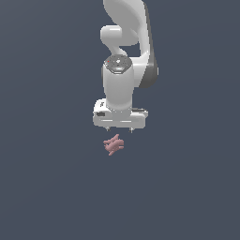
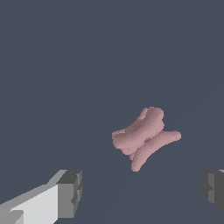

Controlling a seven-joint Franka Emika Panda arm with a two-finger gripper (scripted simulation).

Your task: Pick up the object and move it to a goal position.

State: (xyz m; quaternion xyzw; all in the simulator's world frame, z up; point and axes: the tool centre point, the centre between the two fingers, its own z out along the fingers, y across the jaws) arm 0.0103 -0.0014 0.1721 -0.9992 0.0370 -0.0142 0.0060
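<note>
The object (image 1: 113,145) is a small dusty-pink lump with stubby prongs, lying on the dark grey surface in the exterior view. My white gripper (image 1: 119,129) hangs just above it, fingers spread wide and pointing down. In the wrist view the object (image 2: 144,136) lies free on the surface between and beyond the two dark fingertips (image 2: 70,192), touched by neither. The gripper (image 2: 142,192) is open and holds nothing.
A flat, uniform dark grey surface (image 1: 47,187) fills both views. The white arm (image 1: 124,42) rises above the gripper toward the top of the exterior view. No other objects show.
</note>
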